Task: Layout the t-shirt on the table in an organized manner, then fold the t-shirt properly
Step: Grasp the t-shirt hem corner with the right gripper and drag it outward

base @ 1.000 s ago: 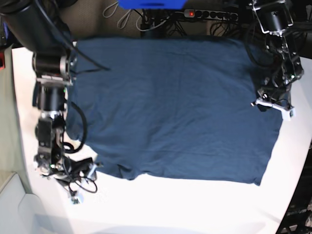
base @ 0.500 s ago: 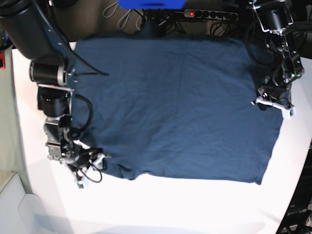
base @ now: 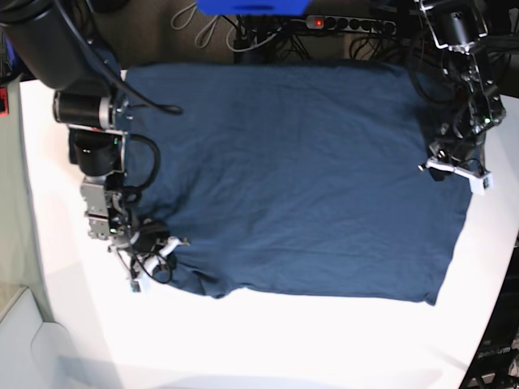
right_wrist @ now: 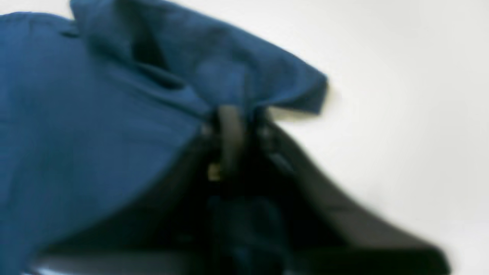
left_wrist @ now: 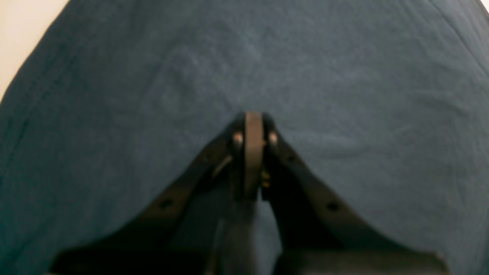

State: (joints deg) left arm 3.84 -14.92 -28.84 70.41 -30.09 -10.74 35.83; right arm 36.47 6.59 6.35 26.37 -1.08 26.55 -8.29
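Note:
The dark navy t-shirt (base: 292, 178) lies spread flat over the white table (base: 324, 340), its far edge reaching the table's back edge. At the shirt's near left corner, my right gripper (base: 166, 247) is shut on a raised fold of cloth. In the right wrist view that gripper (right_wrist: 233, 114) pinches the bunched t-shirt (right_wrist: 95, 114), with bare table (right_wrist: 401, 76) beside it. My left gripper (base: 454, 166) sits at the shirt's right edge. In the left wrist view this gripper (left_wrist: 252, 118) is shut, its tips above the flat t-shirt (left_wrist: 344, 76), and no fold shows between them.
A power strip (base: 349, 24) with a red light and loose cables lie behind the table's back edge, beside a blue object (base: 251, 6). The table's curved edge runs down the right side. White tabletop shows in front of the shirt.
My right gripper moved down to the shirt's near left corner and shut on the cloth. The left arm stayed where it was.

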